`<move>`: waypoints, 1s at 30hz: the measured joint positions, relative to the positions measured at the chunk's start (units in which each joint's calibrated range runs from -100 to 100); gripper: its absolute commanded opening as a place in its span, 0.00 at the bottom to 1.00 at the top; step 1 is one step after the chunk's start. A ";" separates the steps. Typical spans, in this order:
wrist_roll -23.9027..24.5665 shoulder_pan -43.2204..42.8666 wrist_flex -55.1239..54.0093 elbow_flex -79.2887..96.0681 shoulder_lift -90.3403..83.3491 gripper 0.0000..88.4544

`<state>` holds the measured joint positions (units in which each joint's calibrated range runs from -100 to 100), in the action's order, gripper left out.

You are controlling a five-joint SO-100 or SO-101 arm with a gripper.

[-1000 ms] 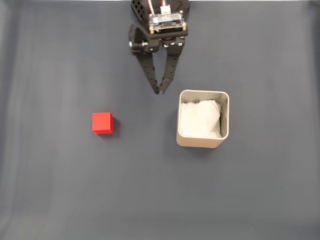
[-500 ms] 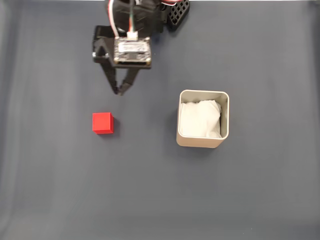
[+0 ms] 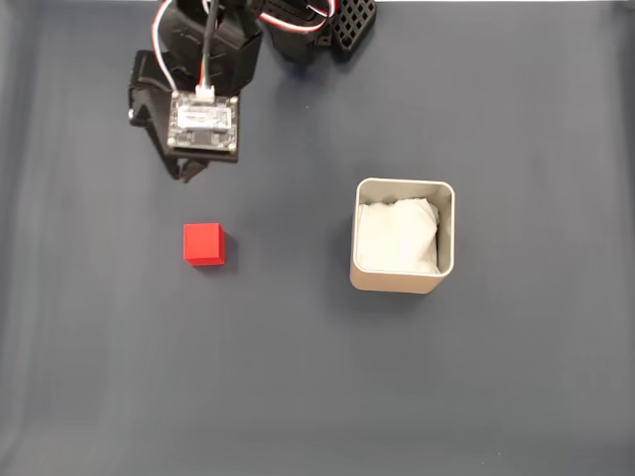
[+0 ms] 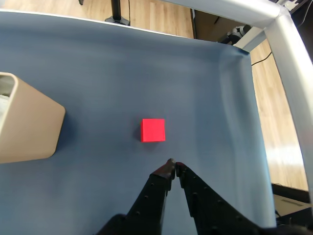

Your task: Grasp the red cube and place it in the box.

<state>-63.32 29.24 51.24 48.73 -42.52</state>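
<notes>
The red cube (image 3: 203, 244) rests on the dark blue-grey cloth, left of centre in the fixed view; the wrist view has the red cube (image 4: 153, 130) just ahead of the fingertips. My gripper (image 3: 186, 175) hovers a short way above and behind the cube, mostly hidden under the wrist board. In the wrist view the gripper (image 4: 173, 165) is shut, its two black fingers meeting at the tips with nothing between them. The box (image 3: 446, 233), beige with a white lining, stands to the right of the cube; its beige wall, the box (image 4: 29, 127), appears at the left edge of the wrist view.
The cloth (image 3: 298, 377) covers the table. In the wrist view a metal frame bar (image 4: 293, 83) runs along the cloth's right edge, with wooden floor (image 4: 156, 17) beyond the far edge.
The arm has swung leftward in the fixed view, from beside the box to above the cube. Cube and box have not moved. The fingers stay shut.
</notes>
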 measured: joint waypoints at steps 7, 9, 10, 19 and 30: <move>0.73 0.67 -2.41 -2.45 3.47 0.18; 1.32 0.67 -3.21 -2.45 3.81 0.22; 1.47 0.67 -3.45 -2.45 3.90 0.24; 1.90 0.52 -4.41 -2.45 4.25 0.38; 2.98 0.15 -6.34 -2.45 4.25 0.45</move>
<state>-60.34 29.39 44.91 46.27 -38.27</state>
